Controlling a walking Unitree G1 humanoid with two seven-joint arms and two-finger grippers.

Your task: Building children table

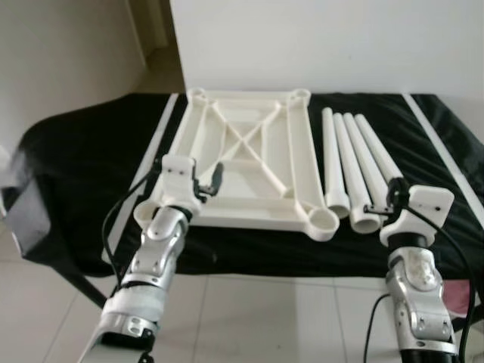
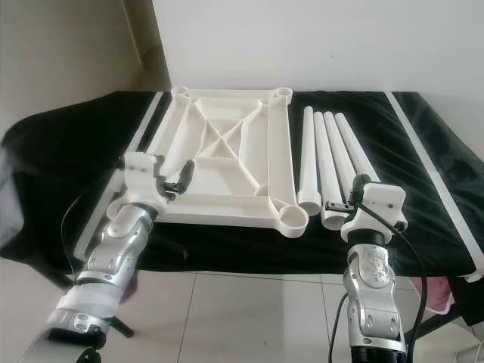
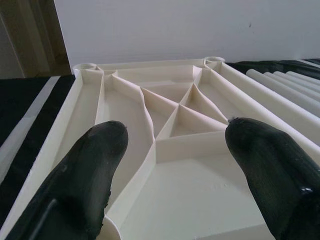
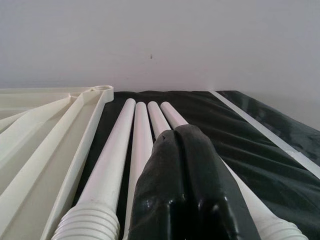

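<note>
Pale floor tiles [image 1: 249, 310] run under the near edge of a low table [image 1: 76, 151] draped in black cloth, and closest to the camera the two silver arms reach over that edge. On the near left corner of the upside-down tabletop [image 1: 249, 162], the left gripper [image 1: 206, 181] hovers with its jaws spread wide over the ribbed underside — gripping nothing. Just right of the tabletop lie the four white legs [image 1: 349, 162], side by side and touching, threaded ends toward the robot; the right gripper [image 1: 382, 198] sits over their near ends with its jaws pressed together, not holding any of them. Round sockets show at the tabletop's corners, the near right socket [image 1: 324, 221] close beside the first leg. Beyond the tabletop stands a white wall [image 1: 318, 45]. Assembly looks not yet begun: no leg is fitted. I judge the next move calls for the right jaws to open, take one leg near its threaded end — then stand it into a socket while the left steadies the tabletop.
</note>
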